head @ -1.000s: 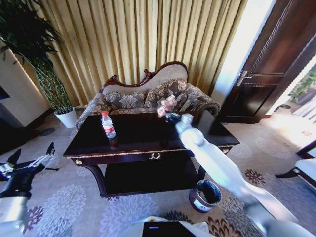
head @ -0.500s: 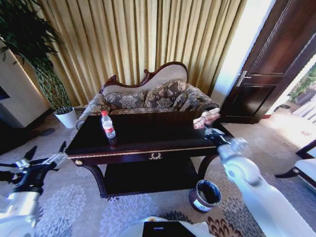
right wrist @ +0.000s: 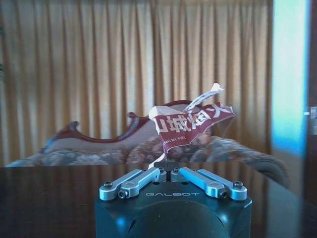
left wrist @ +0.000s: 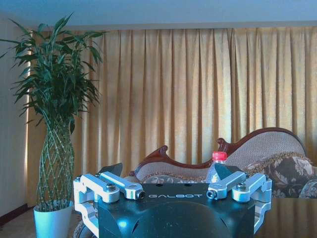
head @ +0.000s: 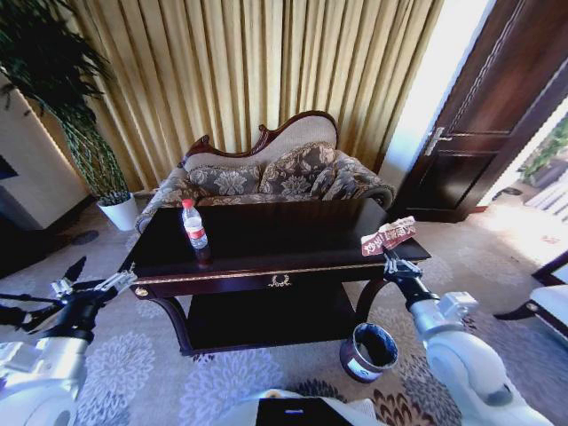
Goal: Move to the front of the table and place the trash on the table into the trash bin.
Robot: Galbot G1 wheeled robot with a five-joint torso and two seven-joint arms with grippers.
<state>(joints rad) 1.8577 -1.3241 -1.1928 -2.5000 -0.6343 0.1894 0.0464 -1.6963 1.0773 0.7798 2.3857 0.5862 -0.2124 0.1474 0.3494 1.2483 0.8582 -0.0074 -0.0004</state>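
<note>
Head view showed our right gripper [head: 387, 255] pinched shut on the wrapper [head: 388, 236], raised off the table [head: 266, 240] for carrying binward; left gripper [head: 89, 288] waited splayed wide, empty.

Daylight floods in from the right of the head view, where a pale strip beside the dark door [head: 497, 115] is blown out to white and the carpet [head: 524, 232] below it is washed pale. The gold curtains [head: 266, 71] glow evenly, backlit. The glossy table [head: 266, 235] stays very dark, its top mirroring faint shapes, with deep shadow on the low shelf beneath. Straight lines bow near the edges of the head view. In the left wrist view a bluish cast tints the ceiling and the plant pot [left wrist: 52, 220]. In the right wrist view the wrapper [right wrist: 190, 129] is sharp, the sofa [right wrist: 99, 148] behind it soft, and a bright blue-white band glares beside the curtains.
</note>
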